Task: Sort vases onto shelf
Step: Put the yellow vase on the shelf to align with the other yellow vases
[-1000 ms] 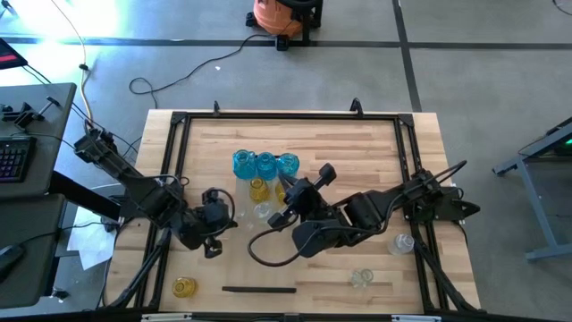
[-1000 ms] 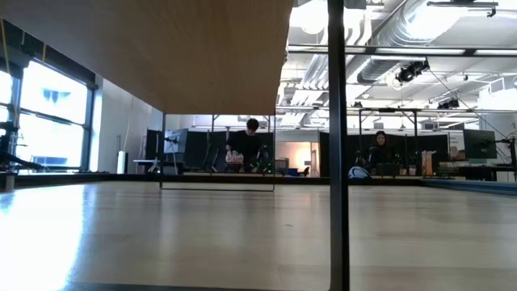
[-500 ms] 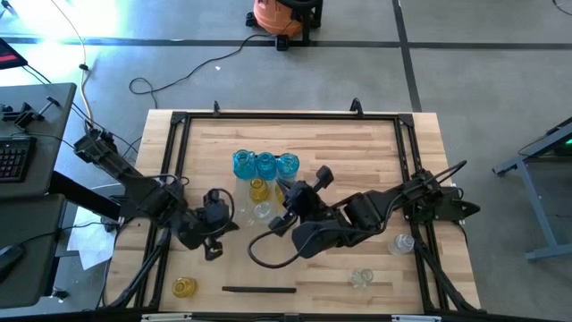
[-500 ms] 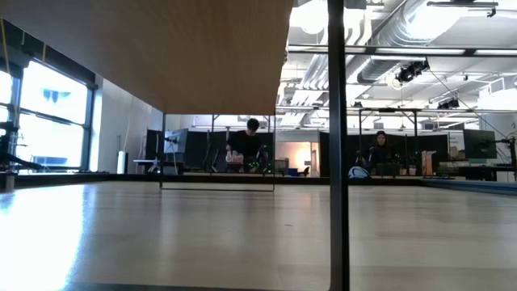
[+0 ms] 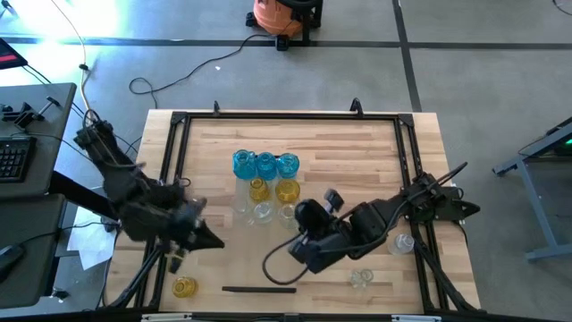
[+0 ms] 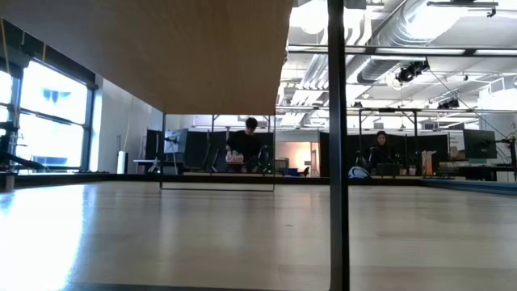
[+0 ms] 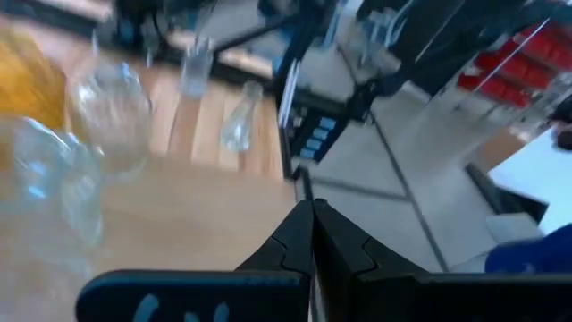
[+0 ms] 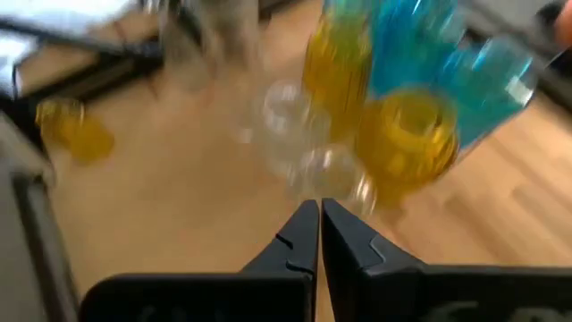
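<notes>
The left gripper (image 5: 213, 240) is hanging clenched and empty over the worktop's (image 5: 357, 148) left side, near a lone yellow glass vase (image 5: 184, 286). At centre, blue (image 5: 264, 165), yellow (image 5: 287, 190) and clear (image 5: 262, 211) round-bodied glass vases are standing clustered together. Just right of them, the right gripper (image 5: 334, 198) is hovering clenched, holding nothing. Two more clear vases (image 5: 404, 242) are sitting near the right edge.

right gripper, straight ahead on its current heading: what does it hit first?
Probably the clear vases at the near edge of the vase cluster. The shut right gripper points right at them, with a yellow vase and the blue ones behind. The view is blurred, so depth is uncertain.
</notes>
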